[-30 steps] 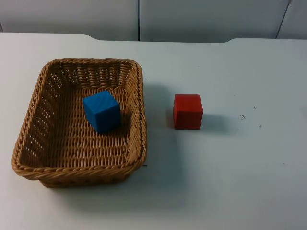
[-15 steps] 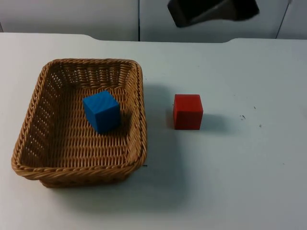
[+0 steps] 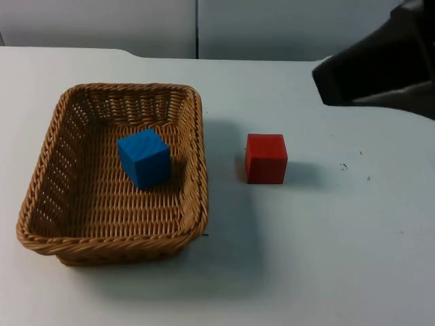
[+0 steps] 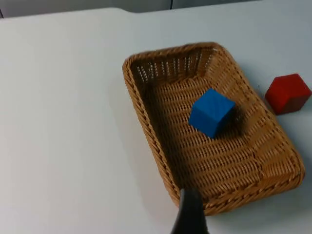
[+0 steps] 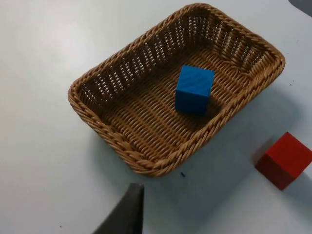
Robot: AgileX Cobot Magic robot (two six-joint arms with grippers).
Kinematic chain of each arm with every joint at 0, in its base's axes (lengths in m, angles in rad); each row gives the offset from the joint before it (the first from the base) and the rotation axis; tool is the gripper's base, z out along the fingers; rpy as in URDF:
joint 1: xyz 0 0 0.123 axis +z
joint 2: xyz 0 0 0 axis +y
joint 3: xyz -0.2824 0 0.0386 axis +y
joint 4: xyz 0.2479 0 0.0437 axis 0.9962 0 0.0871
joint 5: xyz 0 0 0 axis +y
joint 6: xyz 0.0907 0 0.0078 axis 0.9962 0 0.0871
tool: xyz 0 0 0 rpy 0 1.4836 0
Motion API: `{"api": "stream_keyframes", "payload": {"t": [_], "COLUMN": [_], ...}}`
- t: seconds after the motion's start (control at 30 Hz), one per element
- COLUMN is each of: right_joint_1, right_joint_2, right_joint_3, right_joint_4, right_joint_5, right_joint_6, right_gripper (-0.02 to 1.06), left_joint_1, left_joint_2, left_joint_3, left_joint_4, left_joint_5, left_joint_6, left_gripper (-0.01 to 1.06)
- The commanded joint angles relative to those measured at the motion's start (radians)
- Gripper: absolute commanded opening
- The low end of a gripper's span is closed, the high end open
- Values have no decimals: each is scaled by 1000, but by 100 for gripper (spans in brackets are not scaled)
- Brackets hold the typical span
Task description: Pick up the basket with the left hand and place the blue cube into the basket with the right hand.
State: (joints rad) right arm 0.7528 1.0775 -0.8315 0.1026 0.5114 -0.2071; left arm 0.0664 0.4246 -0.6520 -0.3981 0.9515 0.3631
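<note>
Top view: the blue cube [image 3: 143,157] already sat inside the woven wicker basket [image 3: 41,183] on the white surface [image 3: 326,258], a red cube [image 3: 266,157] just right of it; the right arm hung at far right. Left wrist view: the left gripper [image 4: 189,219] hovered in the air, away from the basket. Right wrist view: the right gripper [image 5: 127,209] stood apart from the basket. Whether either gripper's fingers were spread, I could not tell.
</note>
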Motion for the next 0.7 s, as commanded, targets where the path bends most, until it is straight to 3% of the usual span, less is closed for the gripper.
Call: {"api": "stream_keyframes", "payload": {"t": [0.0,0.27,0.67], "right_joint_1": [-1,-1,-1], "right_joint_2": [-40,-159,-428], "right_joint_3": [18,81,262], "right_joint_4": [9,11,9], "right_joint_5": [-12,0,67], "right_joint_6": [-4,-4,-3], "right_gripper": [101,101,101], "left_joint_1": [-4,-4,-4], "left_joint_2": [-64,-177,-404], "left_joint_3": [3,3,3], "left_joint_4": [21,41,204], "left_joint_5": [32,89,219], "left_joint_6": [-8,-58,-163], "left_gripper": [61,61,61]}}
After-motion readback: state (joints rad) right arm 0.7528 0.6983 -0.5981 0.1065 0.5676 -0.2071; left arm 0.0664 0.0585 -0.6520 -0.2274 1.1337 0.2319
